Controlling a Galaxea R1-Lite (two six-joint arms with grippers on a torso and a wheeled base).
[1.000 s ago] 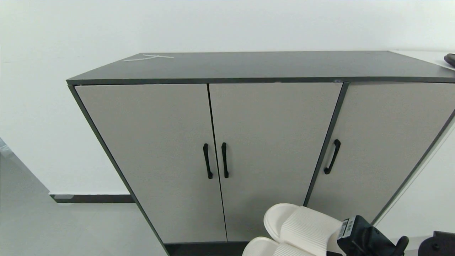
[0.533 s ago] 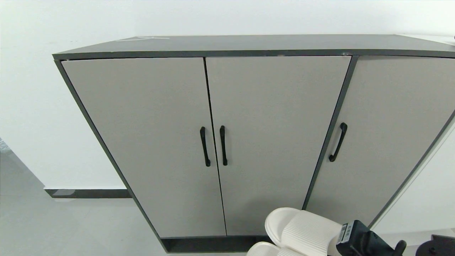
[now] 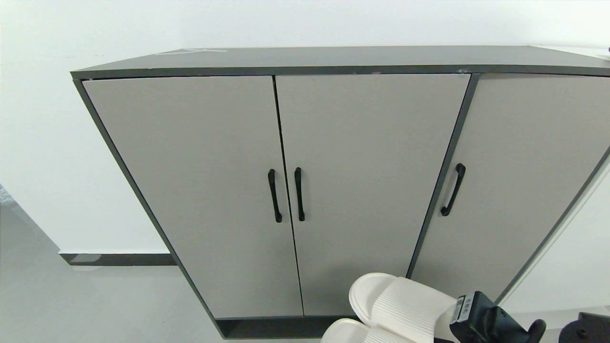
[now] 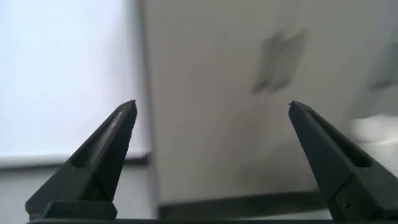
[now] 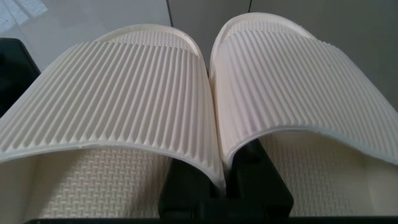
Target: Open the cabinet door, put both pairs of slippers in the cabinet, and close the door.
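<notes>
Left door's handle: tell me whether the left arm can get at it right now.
Probably yes. The left gripper is open and faces the cabinet, with the left door's handle ahead and nothing between them. The white slippers in the right gripper sit lower right, out of the way.

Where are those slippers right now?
In the head view, the cream slippers are low on the right, pinched in the right pincer, before the closed middle cabinet door.
</notes>
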